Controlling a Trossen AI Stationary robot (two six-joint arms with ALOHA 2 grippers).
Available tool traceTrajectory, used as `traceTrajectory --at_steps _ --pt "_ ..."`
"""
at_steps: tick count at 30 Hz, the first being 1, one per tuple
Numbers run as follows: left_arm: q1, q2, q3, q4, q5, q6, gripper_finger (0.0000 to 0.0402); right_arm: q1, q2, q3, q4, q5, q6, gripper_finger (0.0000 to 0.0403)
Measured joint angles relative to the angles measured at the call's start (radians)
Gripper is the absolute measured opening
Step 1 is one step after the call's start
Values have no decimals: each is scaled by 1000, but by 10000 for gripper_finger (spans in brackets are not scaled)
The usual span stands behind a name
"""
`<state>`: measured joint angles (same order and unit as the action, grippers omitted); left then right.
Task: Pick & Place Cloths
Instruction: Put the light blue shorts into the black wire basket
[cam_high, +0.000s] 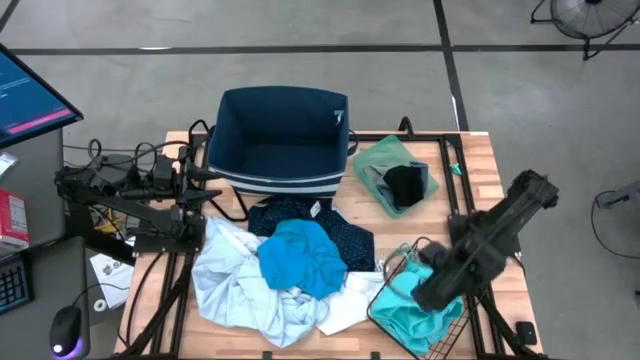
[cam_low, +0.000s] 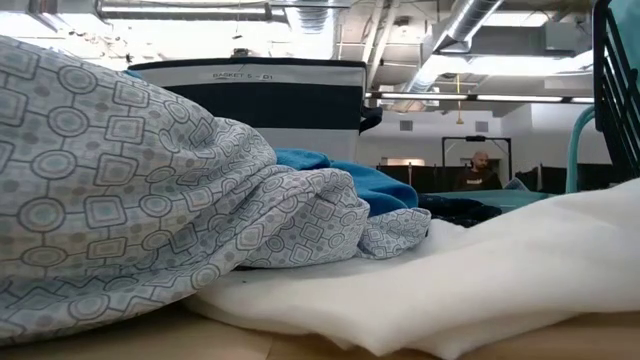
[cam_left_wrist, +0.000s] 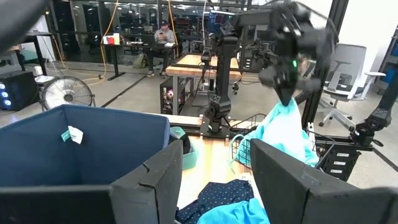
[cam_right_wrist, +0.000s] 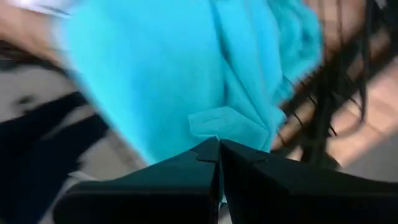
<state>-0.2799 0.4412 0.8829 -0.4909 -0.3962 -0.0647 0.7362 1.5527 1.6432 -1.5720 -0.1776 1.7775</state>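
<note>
A heap of cloths lies mid-table: a blue one (cam_high: 298, 258) on top, navy dotted (cam_high: 345, 235), pale patterned (cam_high: 228, 278) and white (cam_high: 352, 300). A green plastic bin with a black cloth in it lies at the far right. My right gripper (cam_high: 437, 290) is over the black wire basket (cam_high: 392, 318) at the near right, shut on a turquoise cloth (cam_left_wrist: 287, 134). At the table's left side my left gripper (cam_left_wrist: 214, 186) stays level and open, with nothing between its fingers. My right gripper pinches a bunched upper part of the turquoise cloth (cam_right_wrist: 219, 127) between its two shut fingers. It comes from above and points down. The cloth hangs slack below the fingers, and its lower part (cam_high: 408, 308) lies in the wire basket.
A boxy navy bin with white stripes (cam_high: 280, 140) stands open at the far middle, just ahead of my left gripper. Cables and a stand crowd the table's left edge. Beyond the table, a person sits at a desk in the room.
</note>
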Motion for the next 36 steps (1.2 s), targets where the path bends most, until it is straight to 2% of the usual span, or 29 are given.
traceTrajectory --at_steps 6,16,19,22,28,36 --pt "0 0 0 0 0 0 173 42 95 -165 96 -61 56 0" --pt "0 0 0 0 0 0 172 -10 169 -535 643 -61 6 0" --pt "0 0 0 0 0 0 173 -25 169 -592 734 -62 -14 0" --pt "0 0 0 0 0 0 173 -27 162 -597 731 -61 -62 8" --pt "0 0 0 0 0 0 173 -14 45 -567 673 -53 -98 62" --pt "0 0 0 0 0 0 173 -28 -196 -494 629 -51 -101 176"
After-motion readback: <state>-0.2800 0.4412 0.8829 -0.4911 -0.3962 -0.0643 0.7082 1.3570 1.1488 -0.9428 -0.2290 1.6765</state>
